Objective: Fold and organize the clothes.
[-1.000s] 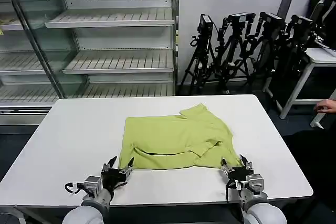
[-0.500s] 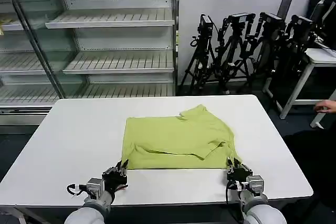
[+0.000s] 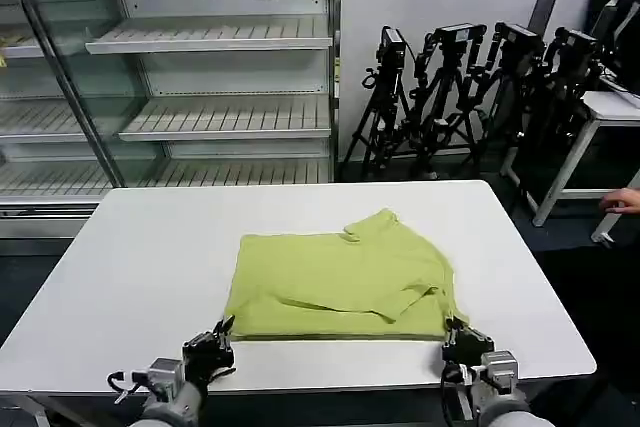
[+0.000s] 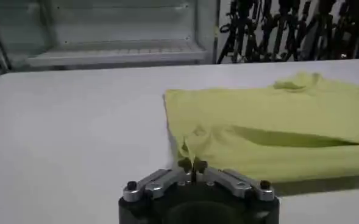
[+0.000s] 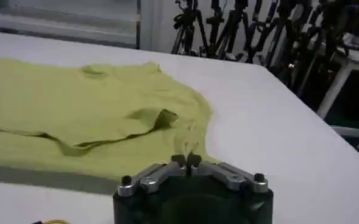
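The clothes are one lime yellow-green T-shirt (image 3: 340,282) lying partly folded on the white table (image 3: 140,267), with a sleeve folded over its middle. My left gripper (image 3: 218,339) is shut on the shirt's near left corner (image 4: 188,152) at the table's front edge. At the front right, my right gripper (image 3: 455,335) is shut on the near right corner (image 5: 188,146). Both corners are lifted slightly, and the near hem (image 3: 330,332) hangs taut between them. The printed graphic is hidden.
Glass-fronted shelving (image 3: 200,77) stands behind the table. Several camera tripods (image 3: 470,87) crowd the back right beside another white table (image 3: 610,112). A person's hand (image 3: 625,202) shows at the right edge, away from the shirt. Bare tabletop lies left and right of the shirt.
Both grippers went from open beside the near corners to shut on them. They have drawn back toward the front edge, pulling the shirt's near hem forward and straight.
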Controlling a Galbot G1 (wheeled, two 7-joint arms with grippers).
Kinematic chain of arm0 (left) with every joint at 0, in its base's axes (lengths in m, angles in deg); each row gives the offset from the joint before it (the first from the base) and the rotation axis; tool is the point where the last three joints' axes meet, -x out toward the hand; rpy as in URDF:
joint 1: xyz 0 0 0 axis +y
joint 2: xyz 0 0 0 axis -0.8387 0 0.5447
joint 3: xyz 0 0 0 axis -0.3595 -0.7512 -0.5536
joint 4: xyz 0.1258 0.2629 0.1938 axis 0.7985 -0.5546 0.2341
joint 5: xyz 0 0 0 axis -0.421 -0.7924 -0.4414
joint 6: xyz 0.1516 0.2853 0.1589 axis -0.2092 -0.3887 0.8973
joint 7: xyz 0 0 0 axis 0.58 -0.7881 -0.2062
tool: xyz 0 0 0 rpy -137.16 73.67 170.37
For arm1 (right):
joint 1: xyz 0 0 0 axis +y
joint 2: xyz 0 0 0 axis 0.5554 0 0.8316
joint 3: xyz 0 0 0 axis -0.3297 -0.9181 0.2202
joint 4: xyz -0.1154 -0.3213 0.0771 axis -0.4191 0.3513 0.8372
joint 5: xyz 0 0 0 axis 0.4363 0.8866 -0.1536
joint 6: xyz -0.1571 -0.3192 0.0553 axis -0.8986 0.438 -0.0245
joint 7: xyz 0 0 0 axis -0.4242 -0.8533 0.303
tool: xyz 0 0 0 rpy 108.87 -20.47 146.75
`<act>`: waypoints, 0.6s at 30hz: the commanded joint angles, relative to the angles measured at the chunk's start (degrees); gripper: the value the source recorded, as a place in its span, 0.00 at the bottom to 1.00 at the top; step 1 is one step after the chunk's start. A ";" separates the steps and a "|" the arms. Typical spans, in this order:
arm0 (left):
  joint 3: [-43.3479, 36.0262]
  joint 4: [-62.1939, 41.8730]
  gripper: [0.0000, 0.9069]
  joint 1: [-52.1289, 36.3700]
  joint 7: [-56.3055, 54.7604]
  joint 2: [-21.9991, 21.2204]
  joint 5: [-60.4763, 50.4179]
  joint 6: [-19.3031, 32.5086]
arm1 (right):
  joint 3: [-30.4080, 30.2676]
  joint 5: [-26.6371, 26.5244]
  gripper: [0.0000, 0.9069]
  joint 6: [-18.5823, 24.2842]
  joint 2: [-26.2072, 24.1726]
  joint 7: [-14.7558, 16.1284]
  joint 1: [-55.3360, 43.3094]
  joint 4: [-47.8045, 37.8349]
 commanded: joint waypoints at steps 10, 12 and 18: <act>4.98 10.21 1.00 15.01 0.34 -0.80 -3.29 -0.99 | 0.03 5.00 1.00 0.19 0.28 0.60 6.09 6.24; 6.28 11.58 1.00 14.89 0.34 -0.49 -3.30 -1.27 | 0.40 5.02 1.00 0.31 0.18 0.59 5.57 7.06; 10.50 12.60 1.00 11.67 -0.31 2.40 0.35 -0.65 | 2.56 2.22 1.00 0.81 -1.09 0.55 1.63 8.31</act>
